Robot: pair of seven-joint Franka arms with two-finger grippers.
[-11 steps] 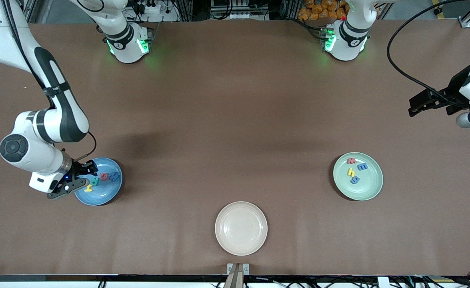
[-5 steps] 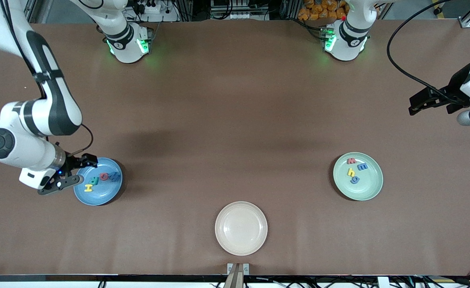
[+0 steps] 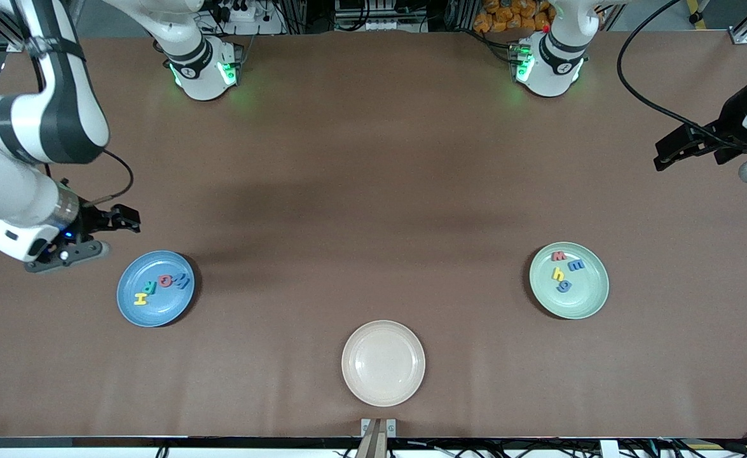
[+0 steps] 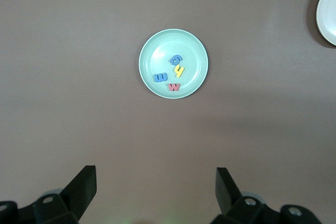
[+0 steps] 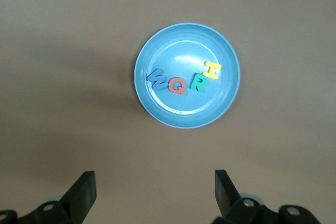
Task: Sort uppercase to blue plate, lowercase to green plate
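Note:
The light-blue plate (image 3: 150, 312) lies toward the right arm's end of the table. It holds the yellow I (image 3: 140, 298), teal R (image 3: 150, 288), red Q (image 3: 166, 280) and blue M (image 3: 182, 281). The right wrist view shows the plate (image 5: 184, 114) and its letters too. The mint-green plate (image 3: 582, 299) lies toward the left arm's end. It holds the red m (image 3: 558, 256), yellow h (image 3: 557, 273), blue m (image 3: 576, 265) and blue g (image 3: 564, 286). It also shows in the left wrist view (image 4: 157, 51). My right gripper (image 3: 133, 221) is open and empty, up in the air beside the blue plate. My left gripper (image 3: 660, 158) is open and empty, high over the table's end.
An empty cream plate (image 3: 383, 362) lies mid-table, nearest the front camera, and its edge shows in the left wrist view (image 4: 328, 14). The two arm bases stand along the table's edge farthest from the front camera.
My right gripper has risen and drawn away from over the blue plate, toward the right arm's end of the table. The left arm has shifted only slightly. The letters have not moved.

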